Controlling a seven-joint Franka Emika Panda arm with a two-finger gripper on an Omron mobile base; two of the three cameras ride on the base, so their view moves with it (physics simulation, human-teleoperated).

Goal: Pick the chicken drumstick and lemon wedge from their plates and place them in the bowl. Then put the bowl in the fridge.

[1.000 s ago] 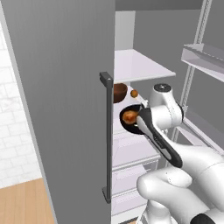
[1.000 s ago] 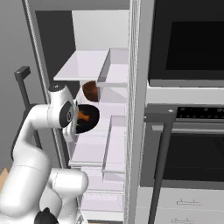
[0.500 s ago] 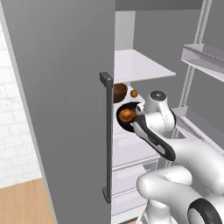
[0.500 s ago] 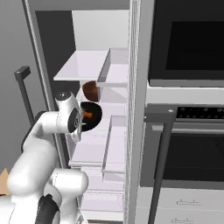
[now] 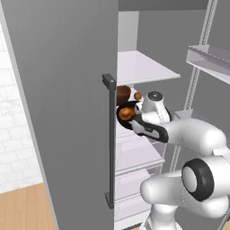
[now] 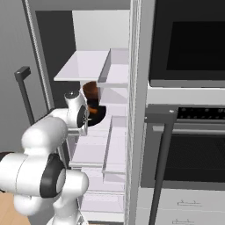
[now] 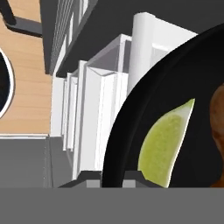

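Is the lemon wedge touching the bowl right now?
Touching. The hand view shows the lemon wedge lying directly on the black inner surface of the bowl, with no gap around it.

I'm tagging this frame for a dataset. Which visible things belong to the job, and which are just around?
Job:
- bowl, black, held in the gripper
- lemon wedge inside it
- chicken drumstick inside it
- fridge, door open

Just around:
- small brown bowl on a fridge shelf
- wall oven

A rendered home kitchen. An open grey fridge point(image 5: 67, 112) with white shelves point(image 6: 94, 66) stands beside a black-fronted wall oven point(image 6: 189, 92). Wood flooring point(image 5: 22, 209) lies below.
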